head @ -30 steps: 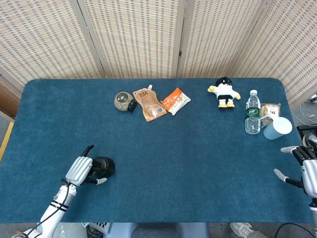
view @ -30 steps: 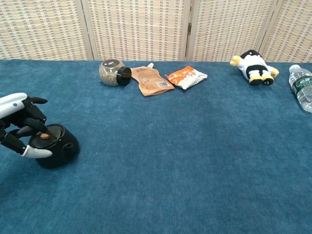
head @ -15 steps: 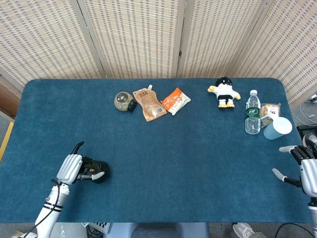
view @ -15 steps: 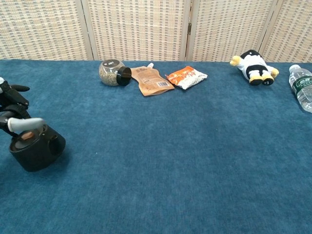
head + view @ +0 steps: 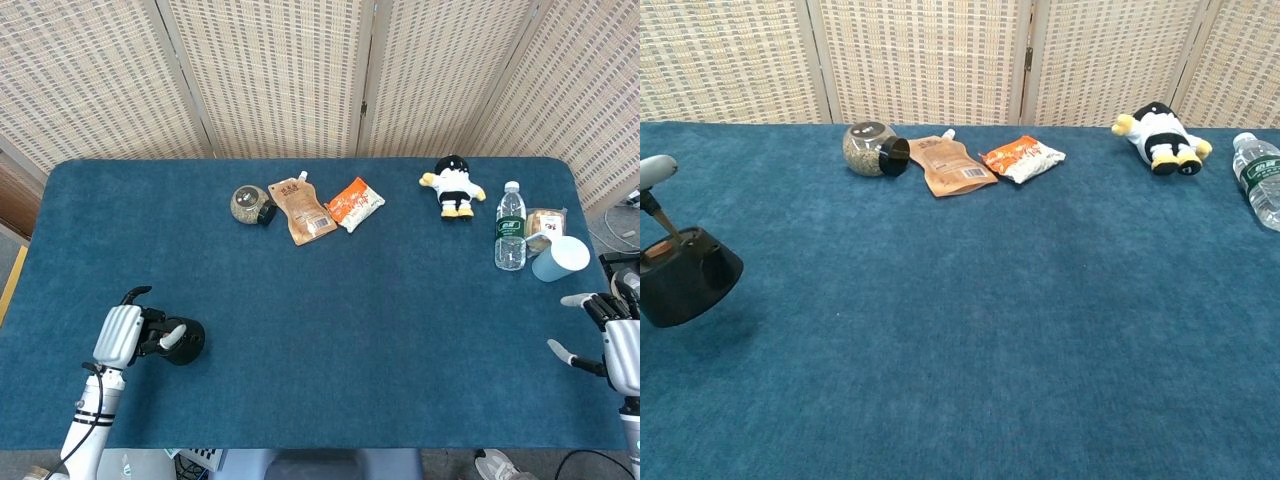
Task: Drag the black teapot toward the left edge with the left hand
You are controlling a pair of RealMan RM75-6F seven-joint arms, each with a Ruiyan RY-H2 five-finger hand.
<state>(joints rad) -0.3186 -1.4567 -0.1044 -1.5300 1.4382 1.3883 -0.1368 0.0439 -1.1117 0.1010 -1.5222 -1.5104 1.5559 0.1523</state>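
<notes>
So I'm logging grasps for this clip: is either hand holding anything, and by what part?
The left hand grips the black teapot at its top, fingers over the lid area. The right hand holds nothing, fingers spread.

Silver-backed left hand (image 5: 120,335) with black fingers (image 5: 150,318), white forearm.

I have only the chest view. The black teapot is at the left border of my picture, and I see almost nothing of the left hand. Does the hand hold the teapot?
Observer: Yes. In the head view the left hand is against the black teapot from its left side, with fingers reaching onto its top.
Operator: Is there table remaining to the left of them?
Observer: Yes. Bare blue table cloth shows between the hand and the left edge.
Operator: And the right hand? I do not see it at all.
Observer: The right hand is at the table's right edge, fingers apart, holding nothing.
</notes>
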